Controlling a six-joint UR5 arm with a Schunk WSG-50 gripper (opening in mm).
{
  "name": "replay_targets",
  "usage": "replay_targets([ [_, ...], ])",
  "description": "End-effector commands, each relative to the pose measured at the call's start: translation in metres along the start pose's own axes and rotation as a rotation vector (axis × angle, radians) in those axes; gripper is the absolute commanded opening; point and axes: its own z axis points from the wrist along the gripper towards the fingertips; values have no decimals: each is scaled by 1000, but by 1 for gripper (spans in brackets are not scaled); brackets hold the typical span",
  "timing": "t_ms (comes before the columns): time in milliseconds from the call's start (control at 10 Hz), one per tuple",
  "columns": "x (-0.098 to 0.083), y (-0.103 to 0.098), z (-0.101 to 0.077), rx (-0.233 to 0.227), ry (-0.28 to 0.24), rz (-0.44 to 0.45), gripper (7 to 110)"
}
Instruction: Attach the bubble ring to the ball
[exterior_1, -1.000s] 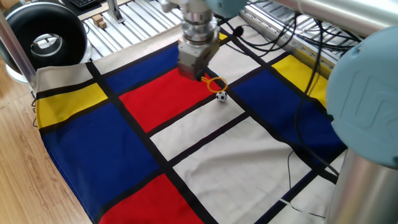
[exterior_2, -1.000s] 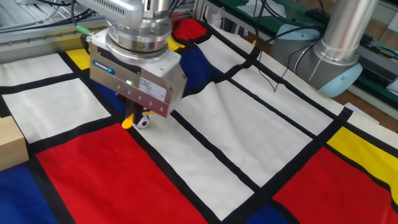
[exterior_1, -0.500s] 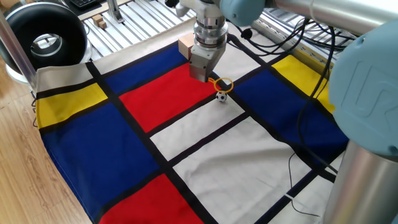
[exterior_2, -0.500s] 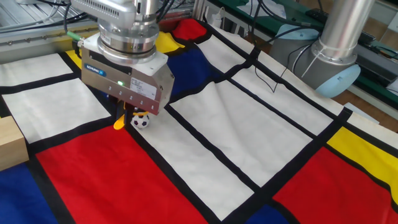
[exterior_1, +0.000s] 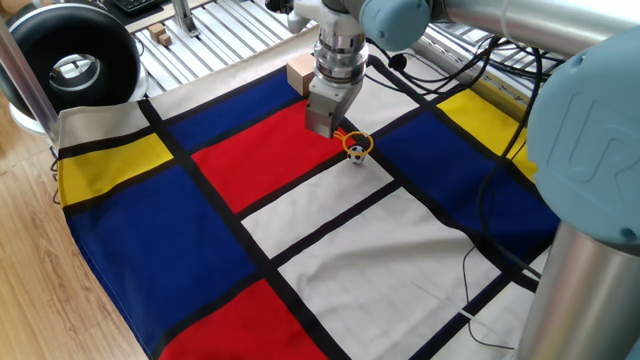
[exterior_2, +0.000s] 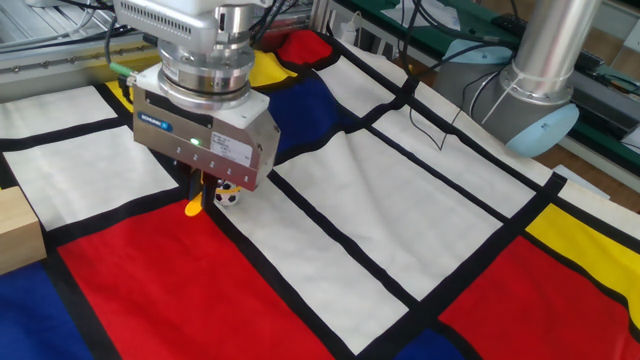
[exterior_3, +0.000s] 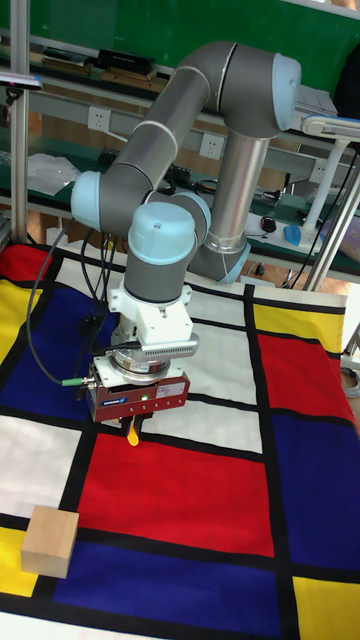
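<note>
My gripper points down over the red patch's far corner and is shut on the yellow-orange bubble ring by its handle. The hoop sits low over the tiny black-and-white ball, which shows just inside or under it. In the other fixed view part of the hoop shows across the ball. The ring's handle tip pokes out below the fingers, with the ball right beside them. The tall fixed view shows the gripper and the handle tip; the ball is hidden there.
A tan wooden cube stands just behind the gripper on the checked cloth. A black round device sits at the back left. A thin cable trails over the cloth on the right, near the arm's base.
The gripper has carried the ring sideways and down toward the ball. The hoop, which hung beside the ball earlier, now sits over it.
</note>
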Motion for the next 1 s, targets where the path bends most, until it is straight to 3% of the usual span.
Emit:
replay_targets([
  [0,3,0,5,-2,-2,12,7],
  [900,6,4,11,-16,2,10,7],
])
